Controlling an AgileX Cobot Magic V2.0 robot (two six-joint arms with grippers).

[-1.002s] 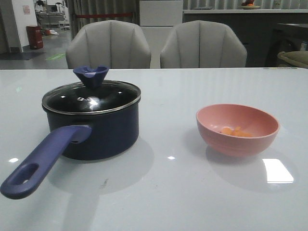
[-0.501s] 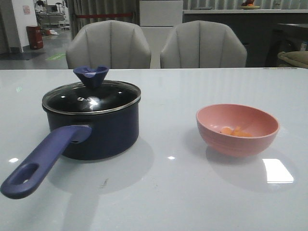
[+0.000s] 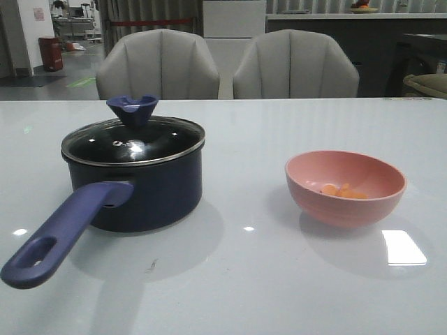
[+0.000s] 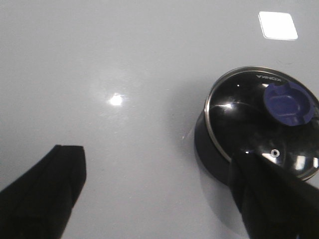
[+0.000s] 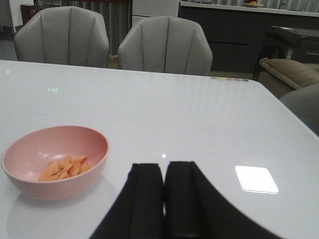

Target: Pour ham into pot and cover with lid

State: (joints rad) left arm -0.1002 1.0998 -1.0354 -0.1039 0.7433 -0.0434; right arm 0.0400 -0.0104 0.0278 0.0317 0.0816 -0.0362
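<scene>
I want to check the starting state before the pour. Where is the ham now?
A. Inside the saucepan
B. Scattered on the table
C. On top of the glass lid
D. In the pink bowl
D: the ham lies at the bottom of the pink bowl, while the glass lid sits on the saucepan.

Even, dimmish overhead light is seen. Square glare patches are reflected on the glossy table [image 3: 279, 125]. Soft shadows are cast.

The pot [image 3: 140, 188] sits left of centre on the table [image 3: 244, 279], the lid [image 3: 133, 139] on it. The bowl [image 3: 345, 187] stands at right, well apart, holding the ham [image 3: 342, 191]. Two chairs [image 3: 227, 66] fill the upper frame behind.
</scene>
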